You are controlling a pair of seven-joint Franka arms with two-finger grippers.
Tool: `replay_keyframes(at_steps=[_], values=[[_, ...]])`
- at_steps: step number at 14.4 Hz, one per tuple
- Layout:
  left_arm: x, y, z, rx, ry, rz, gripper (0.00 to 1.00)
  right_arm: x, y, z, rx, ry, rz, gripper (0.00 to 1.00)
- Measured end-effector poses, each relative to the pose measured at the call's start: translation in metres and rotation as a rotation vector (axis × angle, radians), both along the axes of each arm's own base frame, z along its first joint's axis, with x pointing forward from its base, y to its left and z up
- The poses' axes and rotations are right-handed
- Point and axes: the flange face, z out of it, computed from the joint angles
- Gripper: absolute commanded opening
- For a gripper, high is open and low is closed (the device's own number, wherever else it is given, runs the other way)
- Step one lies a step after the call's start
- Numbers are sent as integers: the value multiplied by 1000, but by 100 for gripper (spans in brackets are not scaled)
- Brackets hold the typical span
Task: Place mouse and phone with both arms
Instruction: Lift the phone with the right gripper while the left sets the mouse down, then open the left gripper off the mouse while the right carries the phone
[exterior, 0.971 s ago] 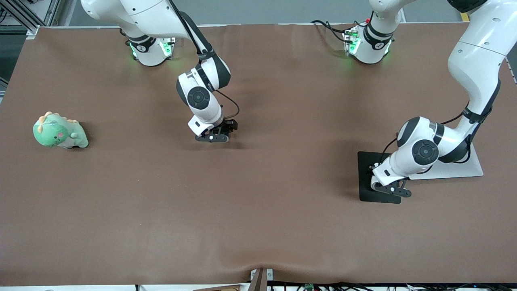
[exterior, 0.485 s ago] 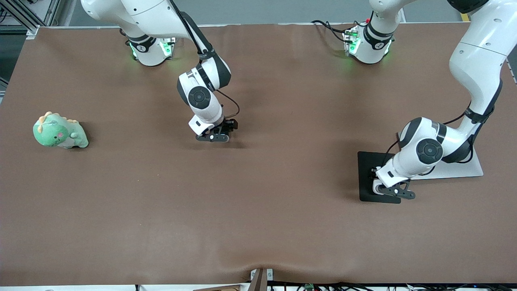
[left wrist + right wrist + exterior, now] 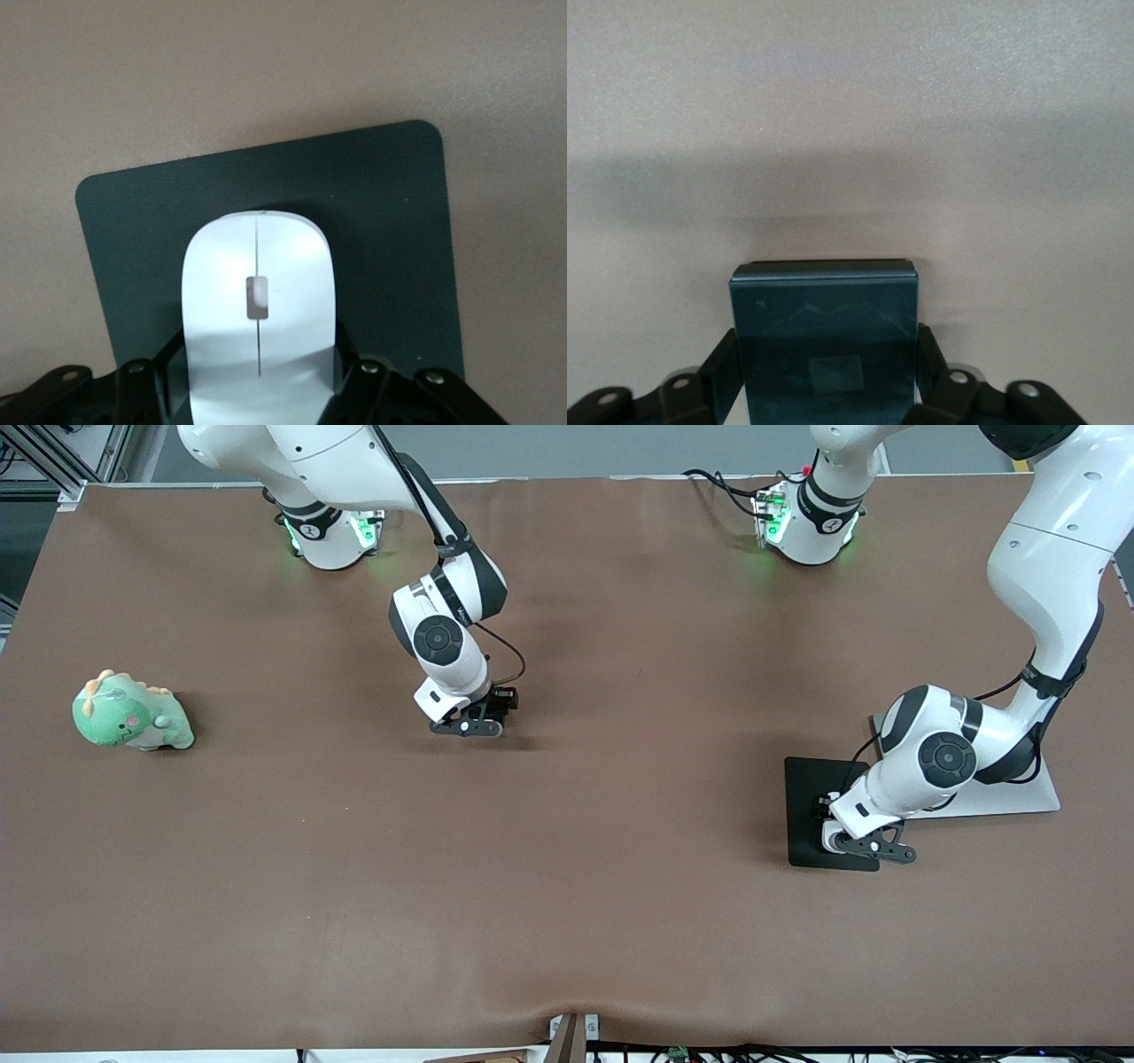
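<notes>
Gripping, left gripper (image 3: 257, 390): fingers clamped on the mouse (image 3: 258, 310), low over the black pad (image 3: 811, 815).
Gripping, right gripper (image 3: 824, 390): fingers closing on the phone (image 3: 824, 336), low over the brown table (image 3: 567, 868).
Bystander: green plush dinosaur (image 3: 128, 713) lay toward the right arm's end.

1. A wide table under a brown matte cloth (image 3: 567, 886) carries everything.
2. A green plush dinosaur toy (image 3: 130, 713) lies toward the right arm's end.
3. A flat black rectangular pad (image 3: 808, 815) and a pale grey flat board (image 3: 1019, 797) lie side by side toward the left arm's end.
</notes>
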Motion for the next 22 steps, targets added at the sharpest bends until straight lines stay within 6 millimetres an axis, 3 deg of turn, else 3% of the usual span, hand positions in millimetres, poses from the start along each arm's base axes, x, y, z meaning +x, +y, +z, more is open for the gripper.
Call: replay_keyframes(at_steps=[1, 2, 5, 6, 11, 16, 22], values=[[1, 0, -2, -4, 0, 2, 70, 0, 0, 0, 0, 0, 0, 12], [2, 0, -3, -7, -1, 3, 100, 0, 0, 0, 0, 0, -1, 10], [5, 0, -2, -11, -7, 6, 100, 10, -12, 3, -9, 8, -25, 9], [6, 0, -1, -11, -10, 6, 100, 16, -20, 8, -14, 24, -42, 1], [14, -5, 18, -13, -44, 1, 100, 62, -92, 68, 15, 70, -138, 0], [18, -18, 80, 48, -79, -25, 100, 77, -138, 87, 33, 59, -193, 0], [7, -29, 170, 78, -67, 54, 100, 69, -184, 90, -2, 61, -214, 0]])
